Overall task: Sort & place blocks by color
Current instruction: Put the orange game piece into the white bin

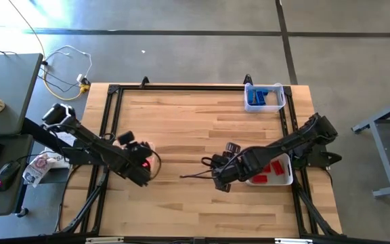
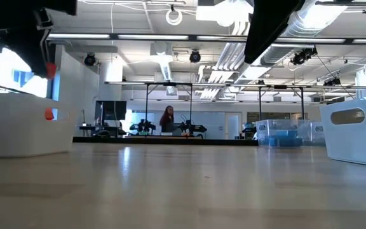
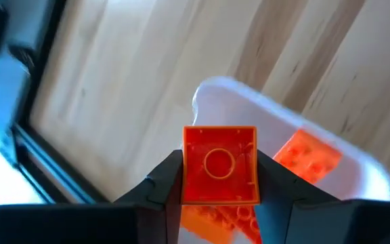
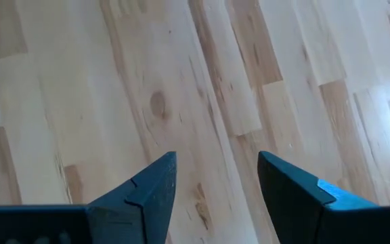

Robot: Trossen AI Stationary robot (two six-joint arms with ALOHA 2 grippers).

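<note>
The wooden desk carries three white trays. One tray sits at its far right corner, another at its right edge, and a third near its left edge

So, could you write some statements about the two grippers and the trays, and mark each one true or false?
1. The left gripper holds an orange block between its fingers. True.
2. The right gripper holds a blue block. False: it is open and empty over bare table.
3. The tray at the table's far edge contains blue blocks. True.
4. The tray near the right arm contains orange blocks. False: its blocks are red.
</note>
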